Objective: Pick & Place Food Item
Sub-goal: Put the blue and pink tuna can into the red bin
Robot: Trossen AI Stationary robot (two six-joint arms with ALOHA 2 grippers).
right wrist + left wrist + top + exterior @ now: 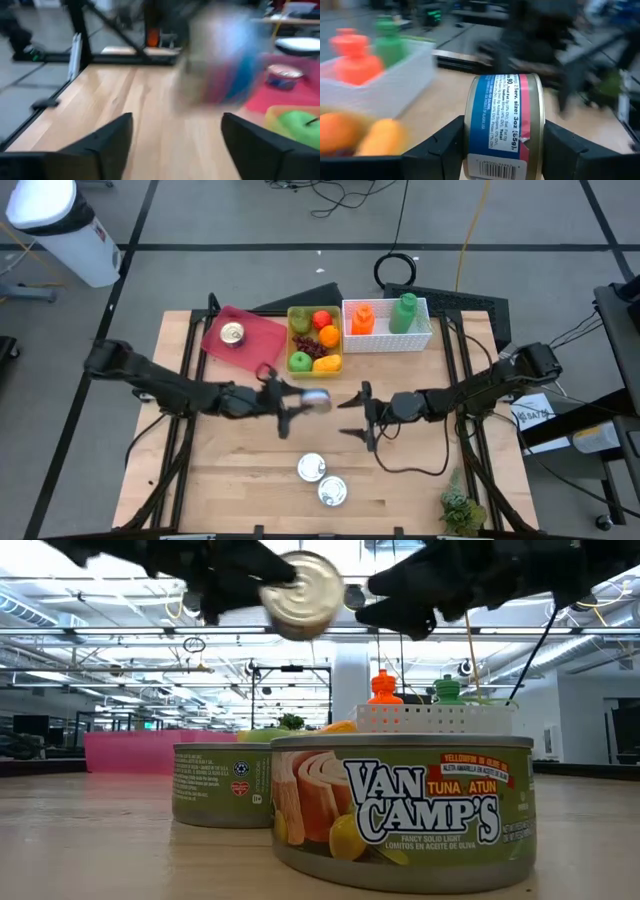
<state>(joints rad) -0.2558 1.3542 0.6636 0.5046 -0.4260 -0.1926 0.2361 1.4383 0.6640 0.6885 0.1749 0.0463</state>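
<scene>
Wooden tabletop (240,480) is being used as the work surface, and two tuna cans (322,480) are being left upright at its near edge, touching or nearly so, probably waiting to be moved in turn. In the low view the closer tuna can (400,815) is filling the foreground, with the second just behind it.

Above the middle of the table a small blue-labelled can (504,125) is being held clear of the wood by the left gripper (298,405). Its two fingers (437,145) are being pressed against the can's flat ends, so the can is being carried on its side with the label showing between them; gripping the stiff ends likely keeps it from rolling out.

Facing it, just across a short gap, the right gripper (358,415) is being held with its fingers (110,145) spread apart and nothing between them, apparently standing back from the can.

Farther back, a pink tray (262,338) is being used for one can (233,334) already lying on it, which suggests it is the drop-off spot. Beside it a yellow bin (296,315) of fruit and a white basket (420,338) with an orange and a green bottle are being kept along the far edge, out of the arms' way.
</scene>
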